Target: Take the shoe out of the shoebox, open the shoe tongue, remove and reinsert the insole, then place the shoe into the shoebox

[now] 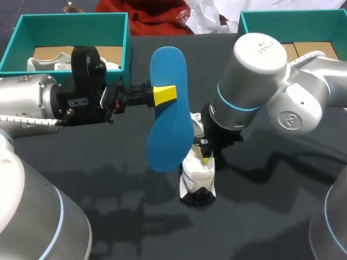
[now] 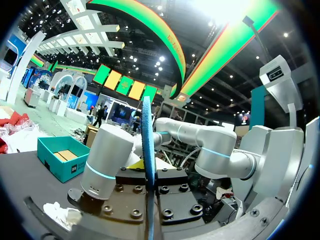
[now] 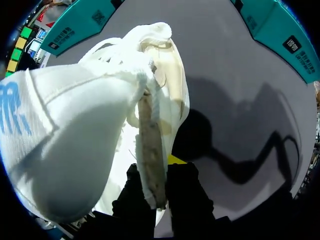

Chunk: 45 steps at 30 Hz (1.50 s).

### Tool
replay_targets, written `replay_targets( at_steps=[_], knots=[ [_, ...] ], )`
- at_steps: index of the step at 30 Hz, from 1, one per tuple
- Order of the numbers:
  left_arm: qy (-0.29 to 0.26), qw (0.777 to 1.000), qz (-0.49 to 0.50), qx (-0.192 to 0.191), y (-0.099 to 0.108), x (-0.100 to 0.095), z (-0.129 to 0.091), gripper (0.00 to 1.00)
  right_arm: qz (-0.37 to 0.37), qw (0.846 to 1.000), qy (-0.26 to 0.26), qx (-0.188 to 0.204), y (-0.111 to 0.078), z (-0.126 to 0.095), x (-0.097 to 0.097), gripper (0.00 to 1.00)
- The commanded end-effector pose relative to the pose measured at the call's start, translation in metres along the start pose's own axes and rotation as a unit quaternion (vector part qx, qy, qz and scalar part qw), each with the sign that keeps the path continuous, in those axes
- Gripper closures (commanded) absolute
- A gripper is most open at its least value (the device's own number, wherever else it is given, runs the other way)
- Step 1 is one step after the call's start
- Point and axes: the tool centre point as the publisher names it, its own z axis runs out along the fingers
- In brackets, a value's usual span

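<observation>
A blue insole [image 1: 168, 108] hangs above the middle of the table, out of the shoe. My left gripper [image 1: 164, 95], coming in from the left, is shut on its edge. In the left wrist view the insole [image 2: 148, 145] stands edge-on between the fingers of the left gripper [image 2: 148, 175]. A white shoe [image 1: 198, 176] stands on the dark table just under the insole's lower end. My right gripper [image 1: 206, 158] reaches down into it from above. In the right wrist view the right gripper [image 3: 152, 195] is shut on a flap of the shoe [image 3: 75, 135] at its opening.
A teal shoebox [image 1: 70, 21] at the back left holds another white shoe [image 1: 43, 65]. A second teal shoebox [image 1: 293, 21] stands at the back right, partly behind my right arm [image 1: 271, 81]. Red cloth and white paper lie between the boxes at the far edge.
</observation>
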Motion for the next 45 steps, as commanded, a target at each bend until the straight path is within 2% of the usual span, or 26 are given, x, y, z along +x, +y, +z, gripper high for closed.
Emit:
replay_targets(
  at_steps=[1,7,8,9,12,13,21,24,37,40,41,43,45],
  knots=[
    [-0.008,1.0,0.0,0.002,-0.003,0.007,0.008,1.0,0.002,1.0,0.002,0.0,-0.002,0.007,0.002,1.0],
    [-0.008,1.0,0.0,0.002,-0.003,0.007,0.008,1.0,0.004,1.0,-0.001,0.006,-0.004,0.011,0.003,0.98],
    [-0.008,1.0,0.0,0.002,-0.003,0.007,0.008,1.0,0.004,1.0,-0.001,0.006,-0.004,0.01,0.003,0.82],
    [-0.008,1.0,0.0,0.002,-0.003,0.007,0.008,1.0,0.003,1.0,0.004,0.005,-0.005,0.01,0.004,0.71],
    [-0.008,1.0,0.0,0.002,-0.003,0.007,0.008,1.0,-0.002,1.0,0.006,-0.001,-0.007,-0.001,0.005,0.06],
    [-0.008,1.0,0.0,0.002,-0.003,0.007,0.008,1.0,-0.004,1.0,0.007,-0.004,-0.007,-0.007,0.004,0.0],
    [-0.008,1.0,0.0,0.002,-0.003,0.007,0.008,1.0,-0.032,0.998,0.052,-0.023,-0.012,-0.052,-0.004,0.0],
    [-0.008,1.0,0.0,0.002,-0.003,0.007,0.008,1.0,-0.093,0.988,0.119,-0.011,-0.01,-0.067,-0.006,0.0],
    [-0.008,1.0,0.0,0.002,-0.003,0.007,0.008,1.0,-0.093,0.988,0.119,-0.011,-0.01,-0.067,-0.006,0.0],
    [-0.008,1.0,0.0,0.002,-0.003,0.007,0.008,1.0,-0.065,0.978,0.195,-0.028,-0.006,-0.084,-0.01,0.0],
    [-0.008,1.0,0.0,0.002,-0.003,0.007,0.008,1.0,-0.056,0.977,0.202,-0.035,-0.005,-0.09,-0.012,0.0],
    [-0.008,1.0,0.0,0.002,-0.003,0.007,0.008,1.0,-0.042,0.964,0.261,-0.038,-0.004,-0.103,-0.014,0.0],
    [-0.008,1.0,0.0,0.002,-0.003,0.007,0.008,1.0,-0.028,0.956,0.284,-0.059,-0.004,-0.116,-0.017,0.0]
  ],
)
